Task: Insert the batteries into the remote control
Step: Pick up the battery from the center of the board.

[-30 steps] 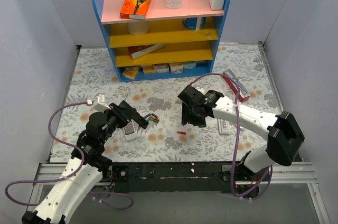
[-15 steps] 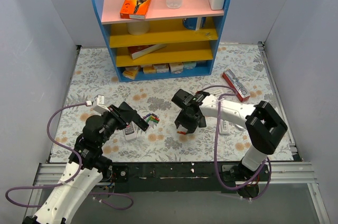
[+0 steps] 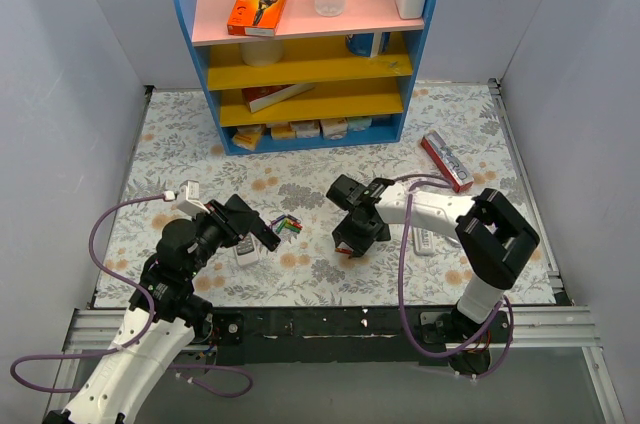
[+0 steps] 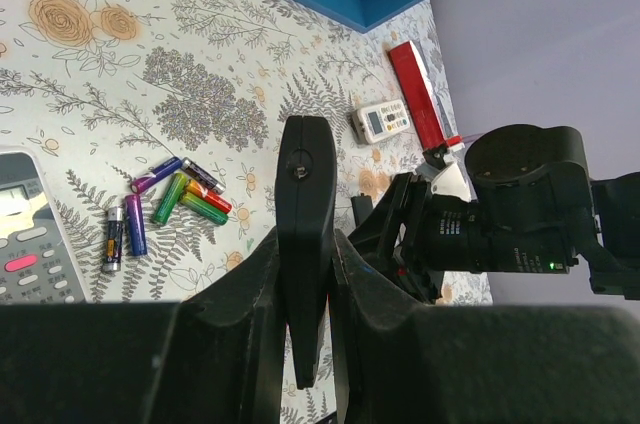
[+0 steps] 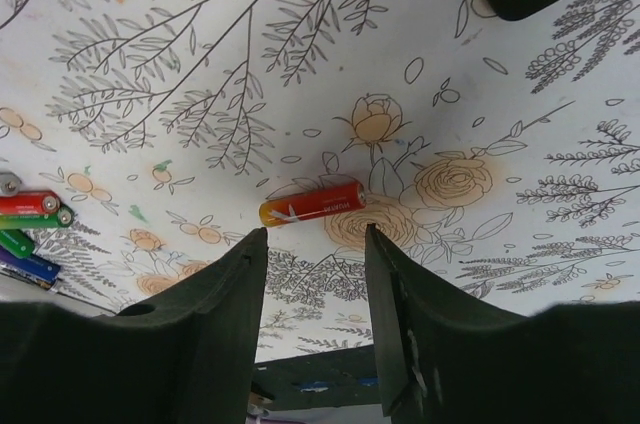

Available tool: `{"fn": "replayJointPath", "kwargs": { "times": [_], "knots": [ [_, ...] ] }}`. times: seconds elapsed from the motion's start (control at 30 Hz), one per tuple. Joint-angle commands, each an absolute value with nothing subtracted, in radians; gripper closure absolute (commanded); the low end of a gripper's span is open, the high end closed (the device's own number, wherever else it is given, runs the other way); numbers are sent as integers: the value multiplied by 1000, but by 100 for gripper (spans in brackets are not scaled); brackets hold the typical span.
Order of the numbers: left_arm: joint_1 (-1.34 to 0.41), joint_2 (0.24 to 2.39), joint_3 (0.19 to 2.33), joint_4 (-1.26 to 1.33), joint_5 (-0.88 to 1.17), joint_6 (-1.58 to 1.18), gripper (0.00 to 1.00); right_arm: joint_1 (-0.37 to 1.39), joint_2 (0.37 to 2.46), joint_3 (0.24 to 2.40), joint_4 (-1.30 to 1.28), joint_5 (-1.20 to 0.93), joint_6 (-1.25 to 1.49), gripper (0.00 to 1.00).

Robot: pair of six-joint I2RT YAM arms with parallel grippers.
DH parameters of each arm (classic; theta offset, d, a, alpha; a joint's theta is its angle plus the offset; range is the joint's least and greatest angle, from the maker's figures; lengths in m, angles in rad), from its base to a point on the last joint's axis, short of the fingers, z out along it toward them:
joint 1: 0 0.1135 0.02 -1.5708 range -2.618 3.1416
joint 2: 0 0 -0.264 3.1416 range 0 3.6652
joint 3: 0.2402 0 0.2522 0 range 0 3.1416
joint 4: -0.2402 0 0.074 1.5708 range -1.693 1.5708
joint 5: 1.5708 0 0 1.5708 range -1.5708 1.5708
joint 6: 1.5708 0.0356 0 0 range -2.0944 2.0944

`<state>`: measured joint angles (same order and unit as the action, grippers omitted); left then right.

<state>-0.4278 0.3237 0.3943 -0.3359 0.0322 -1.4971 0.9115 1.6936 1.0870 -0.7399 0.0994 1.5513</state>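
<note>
My left gripper (image 4: 305, 244) is shut on the slim black remote control (image 4: 304, 194), holding it on edge above the table; the pair also shows in the top view (image 3: 256, 227). A cluster of batteries (image 4: 170, 199) in red, green and purple lies on the floral cloth just beyond it (image 3: 288, 226). A lone red battery (image 5: 312, 203) lies flat just past the tips of my right gripper (image 5: 315, 234), which is open and empty and straddles it from above. In the top view my right gripper (image 3: 352, 236) hangs low over that battery (image 3: 343, 250).
A grey-white remote (image 3: 245, 252) lies below my left gripper. A white remote with display (image 3: 424, 240) and a red box (image 3: 446, 161) lie at the right. The blue shelf unit (image 3: 305, 44) stands at the back. The near table edge runs below the arms.
My right gripper has moved left and nearer, down over the lone red battery. My left arm with the remote has barely shifted.
</note>
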Motion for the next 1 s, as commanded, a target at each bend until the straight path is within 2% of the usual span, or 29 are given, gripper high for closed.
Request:
{"fn": "replayJointPath", "kwargs": {
  "times": [0.0,0.23,0.43,0.53,0.6,0.73,0.83,0.97],
  "knots": [
    [-433,325,439,-342,18,-1471,100,900,1703,1054,-707,103,1621,50],
    [-434,333,443,-348,14,-1467,100,882,1709,1037,-677,123,1629,52],
    [-434,339,446,-345,12,-1460,100,871,1713,1014,-663,124,1628,58],
    [-434,344,445,-342,12,-1462,100,870,1724,1025,-670,126,1603,63],
    [-433,347,445,-339,17,-1465,100,871,1739,1040,-699,139,1582,71],
    [-433,354,431,-327,34,-1474,100,873,1769,1104,-744,176,1501,77],
    [-433,367,420,-307,61,-1482,100,873,1778,1111,-729,179,1436,87],
    [-433,391,403,-275,90,-1499,100,873,1781,1137,-732,199,1349,95]
  ]
}}
